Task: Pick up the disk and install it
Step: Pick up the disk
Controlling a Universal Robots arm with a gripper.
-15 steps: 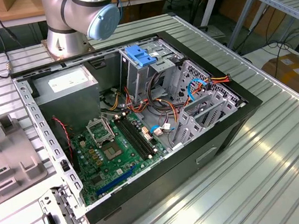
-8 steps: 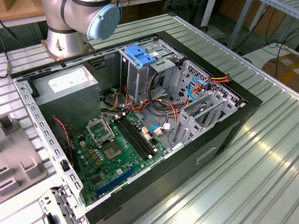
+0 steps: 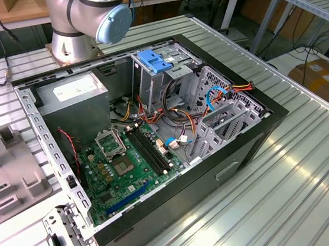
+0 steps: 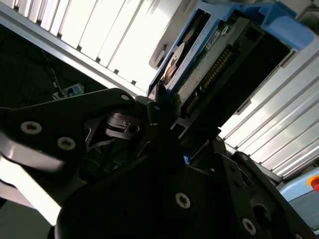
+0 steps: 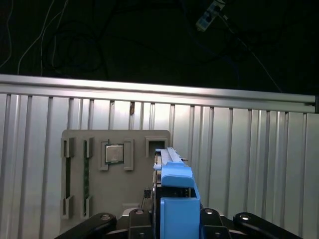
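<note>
Above the ribbed metal counter [image 5: 249, 149], beside a grey fixture tray [image 5: 79, 144] that carries a processor chip [image 5: 114, 153], the disk [image 5: 175, 181] hangs on edge in the end effector [image 5: 175, 219], which is clamped on it, one black finger against each broad side. The first wrist view shows the disk end-on, with its blue caddy tab nearest the camera. The second wrist view looks along the underside, where the green circuit board [image 4: 197, 74] and the pin connector [image 4: 215, 69] lie bare between the blue rails [image 4: 271, 20]. It should handle as a stiff, dense block, heavy for its size, that will not bend in the grip but is likely to suffer from a knock or a drop. The plastic rails look smooth and probably give a little, so a light hold there might slip or twist. The firmer purchase seems to be the one shown, squeezing the flat metal body low down and clear of the connector. Pressure on the bare board would be the risk to avoid. The open computer case [image 3: 234, 162] stands on the same kind of counter in the exterior view, a pale-blue clip [image 3: 154, 60] at its upper bay.
</note>
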